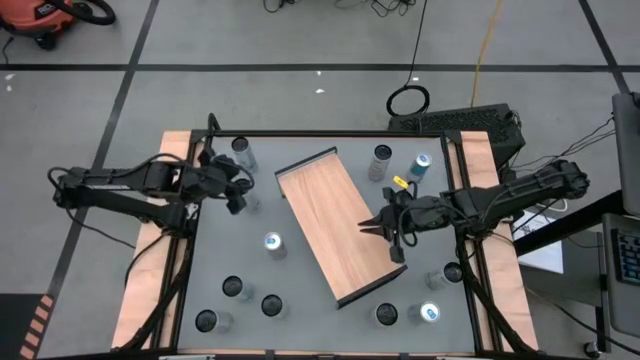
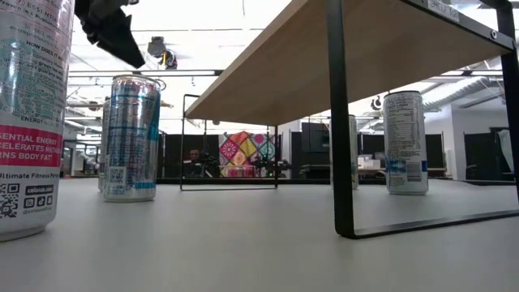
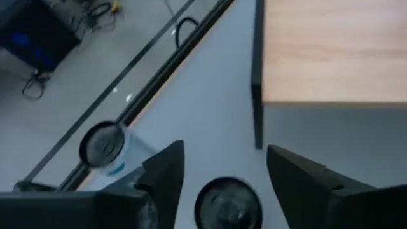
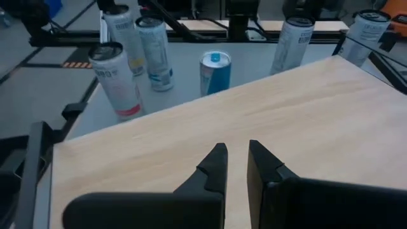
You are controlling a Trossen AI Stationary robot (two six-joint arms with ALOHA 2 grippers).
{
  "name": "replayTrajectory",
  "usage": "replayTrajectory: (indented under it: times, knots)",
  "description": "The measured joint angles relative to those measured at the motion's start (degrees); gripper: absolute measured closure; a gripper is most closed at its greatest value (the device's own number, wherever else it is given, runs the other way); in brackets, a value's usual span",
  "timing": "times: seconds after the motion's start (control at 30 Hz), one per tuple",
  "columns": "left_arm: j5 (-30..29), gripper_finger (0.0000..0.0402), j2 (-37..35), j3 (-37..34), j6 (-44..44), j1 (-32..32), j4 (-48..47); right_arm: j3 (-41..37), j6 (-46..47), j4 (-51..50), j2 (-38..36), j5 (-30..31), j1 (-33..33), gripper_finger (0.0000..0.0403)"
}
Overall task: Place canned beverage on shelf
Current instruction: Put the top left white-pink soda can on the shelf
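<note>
Can [image 3: 227, 205] stands upright on grey table [image 1: 300, 300] near the left rear corner, below the spread fingers of left gripper [image 3: 226, 172], nothing gripped. Shelf [image 1: 338, 225] lies mid-table, bare. Right gripper [image 1: 392, 232] hovers over its right edge, fingers nearly together, empty.

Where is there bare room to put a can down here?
The whole shelf top is bare. The table is open between the lone can and the shelf. Cans crowd the near edge and far corners.
</note>
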Motion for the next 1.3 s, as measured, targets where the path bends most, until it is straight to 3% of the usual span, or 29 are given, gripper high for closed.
replayTrajectory:
  times: [0.17,0.67,1.3]
  knots:
    - [4.4,0.0142,0.0,0.0,0.1,2.54,-4.42,0.0,1.3,2.79,-0.01,-0.04,0.0,0.0403]
    - [4.21,0.0057,-4.05,-5.93,-3.08,2.41,-3.81,0.0,3.34,2.74,0.0,-0.24,1.27,0.0403]
    - [7.8,0.0049,-4.19,-9.2,-2.87,0.75,0.86,0.02,0.33,2.72,0.0,-0.15,3.8,0.0403]
